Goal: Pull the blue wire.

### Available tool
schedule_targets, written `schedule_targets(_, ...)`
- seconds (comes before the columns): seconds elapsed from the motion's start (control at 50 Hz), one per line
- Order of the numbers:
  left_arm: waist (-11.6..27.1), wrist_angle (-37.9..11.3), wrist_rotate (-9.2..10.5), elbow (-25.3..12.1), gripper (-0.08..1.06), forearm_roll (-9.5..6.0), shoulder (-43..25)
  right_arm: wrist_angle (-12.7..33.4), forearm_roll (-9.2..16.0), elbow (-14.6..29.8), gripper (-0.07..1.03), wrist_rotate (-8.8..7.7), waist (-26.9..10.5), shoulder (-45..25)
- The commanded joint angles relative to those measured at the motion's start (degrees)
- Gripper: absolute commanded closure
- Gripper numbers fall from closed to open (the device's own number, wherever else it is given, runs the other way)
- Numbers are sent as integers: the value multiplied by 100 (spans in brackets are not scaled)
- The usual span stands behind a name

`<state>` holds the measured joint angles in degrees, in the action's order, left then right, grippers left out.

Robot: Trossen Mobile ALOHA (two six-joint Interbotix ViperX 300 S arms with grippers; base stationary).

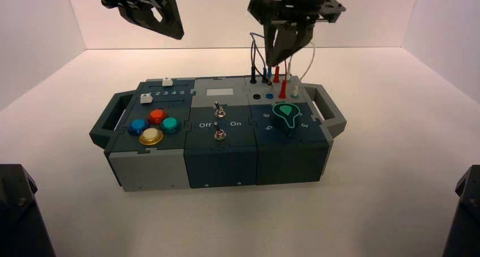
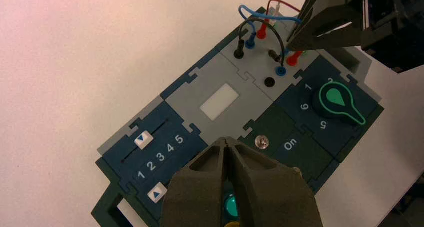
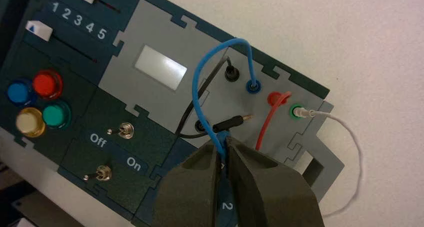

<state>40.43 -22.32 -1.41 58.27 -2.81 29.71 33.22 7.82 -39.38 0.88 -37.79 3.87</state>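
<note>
Near the box's far right corner, right gripper grips blue plug

Above the far right part of the box (image 1: 221, 166) on the desk (image 1: 238, 223), the right gripper (image 3: 225, 143) is closed on one plug of the blue wire (image 3: 199, 73). That end is out, clear of the near-row blue socket (image 1: 269, 96); the other sits in the far-row blue socket (image 3: 253, 86), toward the box's far edge. Between the two rows, a black plug (image 3: 229, 124) lies loose on the grey panel (image 3: 240, 104). Beyond the box's far left part hangs the left gripper (image 2: 226, 143), closed and empty.
</note>
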Motion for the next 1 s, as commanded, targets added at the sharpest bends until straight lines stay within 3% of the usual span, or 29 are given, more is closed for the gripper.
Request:
schedule_targets(0.02,9,26,-26,-176,101,18,53,18,0,158,99,18,18,105)
schedule_targets(0.4,9,26,-26,-185,101,35,53,35,53,387,98,0,-88,-211)
schedule_targets(0.6,-35,26,-35,-185,101,97,18,123,53,387,78,-44,-97,-299)
schedule_targets(0.74,-114,26,-62,-185,101,114,18,272,53,387,77,-70,-97,-220)
schedule_targets(1.0,-343,26,-70,-193,101,114,35,1213,114,404,77,-79,-123,88)
